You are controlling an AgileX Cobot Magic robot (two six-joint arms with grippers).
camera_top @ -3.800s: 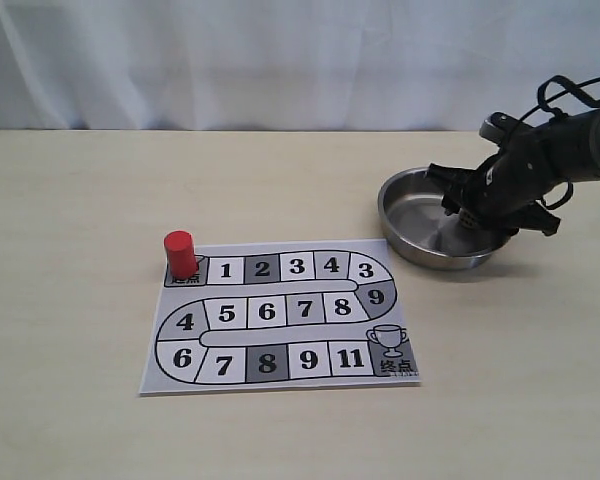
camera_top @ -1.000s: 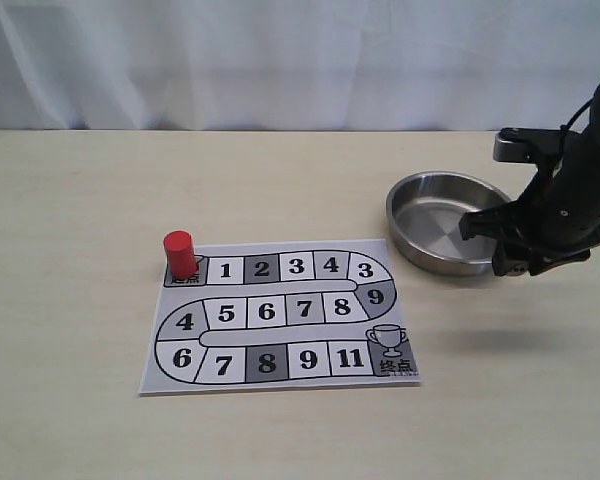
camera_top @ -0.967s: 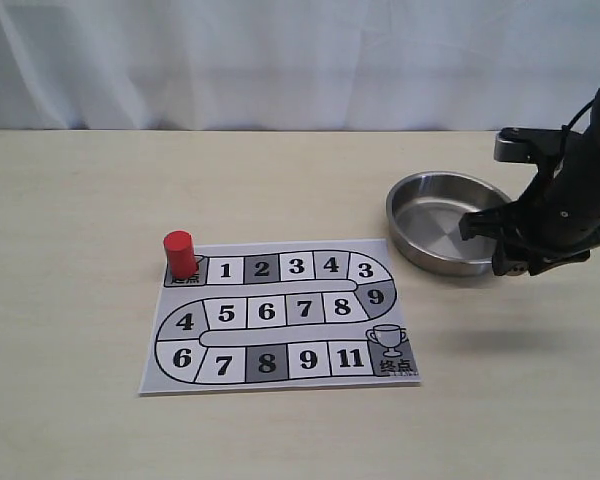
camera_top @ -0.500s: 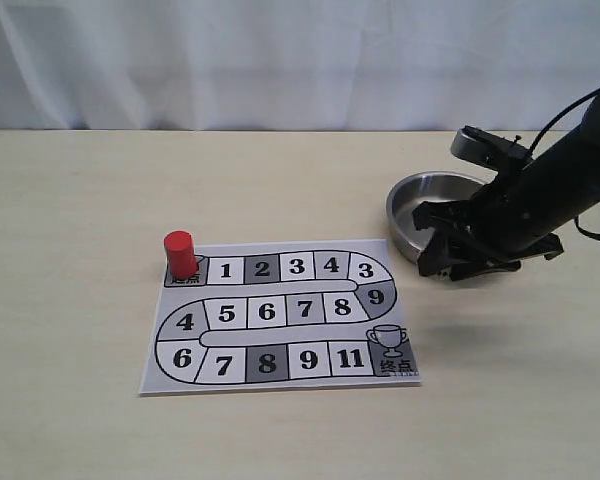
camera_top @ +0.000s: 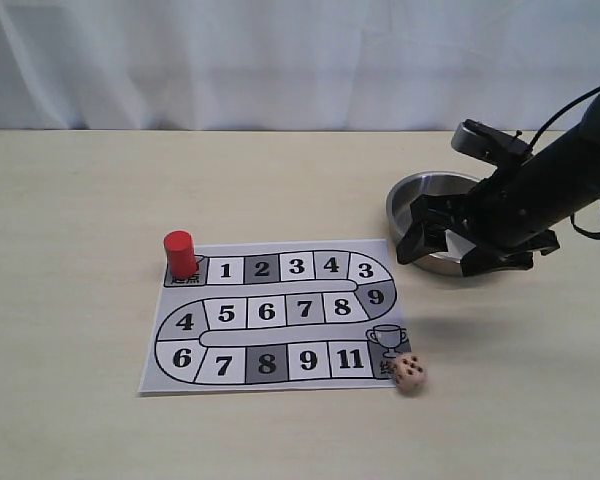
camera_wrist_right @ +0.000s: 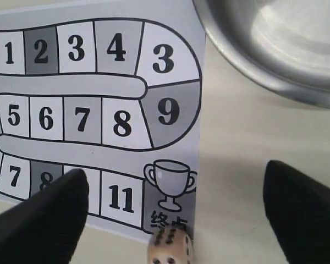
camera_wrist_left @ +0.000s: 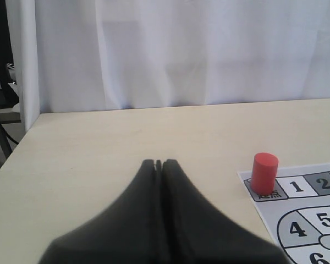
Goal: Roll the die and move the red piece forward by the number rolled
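Right gripper [camera_top: 442,252] hangs released, jaws spread wide and holding nothing, over the near rim of the steel bowl [camera_top: 420,182]. The die [camera_top: 411,374] is still tumbling on the table below and forward of this gripper, well apart from it, at the corner of the game board [camera_top: 280,310], touching or overlapping the edge by the trophy square. Its upper face appears to show six pips, though the roll is not settled yet. The red piece [camera_top: 180,253] stands upright on the start square, across the whole board from the right gripper and just ahead and to one side of the left gripper [camera_wrist_left: 159,163], whose fingers are pressed together on nothing.

Hazards from here:
- If the die rests on the paper's edge, it may sit tilted, making the upper face ambiguous.
- An arm sweeping low across the board could nudge the die and change the result.
- The printed numbers do not run in order, so reading labels instead of counting squares would misplace the piece.
- A careless pinch could topple the narrow cylinder or drag the loose sheet.
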